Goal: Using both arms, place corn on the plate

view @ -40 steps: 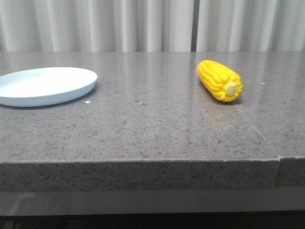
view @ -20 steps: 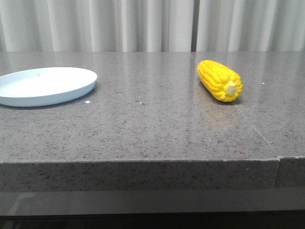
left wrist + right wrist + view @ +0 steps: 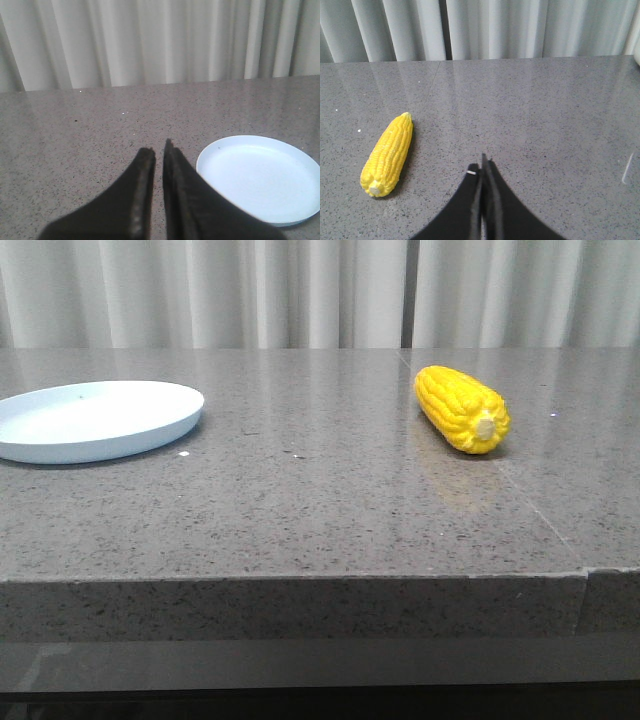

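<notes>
Corn (image 3: 462,408) lying on table's right side, long axis running near-far, stub end nearest; plate (image 3: 95,420) sitting far left; right gripper (image 3: 484,167) nearer the corn, both grippers closed and empty, left gripper (image 3: 159,150) beside plate

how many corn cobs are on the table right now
1. The corn lies on its side on the right part of the table, well apart from the plate at the left. No others visible.

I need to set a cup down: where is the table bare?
Bare counter lies between the plate and the corn, and along the near edge in front of both. Nowhere is crowded; the plate itself holds nothing.
</notes>
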You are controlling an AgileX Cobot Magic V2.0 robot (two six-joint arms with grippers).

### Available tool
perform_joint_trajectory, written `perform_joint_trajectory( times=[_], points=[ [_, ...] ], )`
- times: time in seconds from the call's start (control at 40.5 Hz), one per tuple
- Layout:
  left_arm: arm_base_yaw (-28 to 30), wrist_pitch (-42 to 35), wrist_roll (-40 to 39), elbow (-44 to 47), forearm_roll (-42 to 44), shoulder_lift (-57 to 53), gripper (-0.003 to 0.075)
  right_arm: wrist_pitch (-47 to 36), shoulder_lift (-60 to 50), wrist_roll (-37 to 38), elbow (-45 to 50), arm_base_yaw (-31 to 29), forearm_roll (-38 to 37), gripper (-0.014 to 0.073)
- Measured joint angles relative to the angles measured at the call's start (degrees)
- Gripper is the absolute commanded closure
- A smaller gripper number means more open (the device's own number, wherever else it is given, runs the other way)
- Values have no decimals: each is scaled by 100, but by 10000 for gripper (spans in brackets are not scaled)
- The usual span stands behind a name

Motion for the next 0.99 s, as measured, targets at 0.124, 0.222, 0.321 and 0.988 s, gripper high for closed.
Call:
perform_joint_trajectory(
  times=[0.124,0.222,0.321,0.988],
  points=[
    [0,0,0,0,9,0,179,0,0,0,0,0,0,179],
    [0,0,0,0,9,0,108,0,0,0,0,0,0,41],
    [0,0,0,0,9,0,113,0,0,0,0,0,0,10],
    [-438,246,0,-594,-221,2105,113,0,0,0,0,0,0,13]
  ],
)
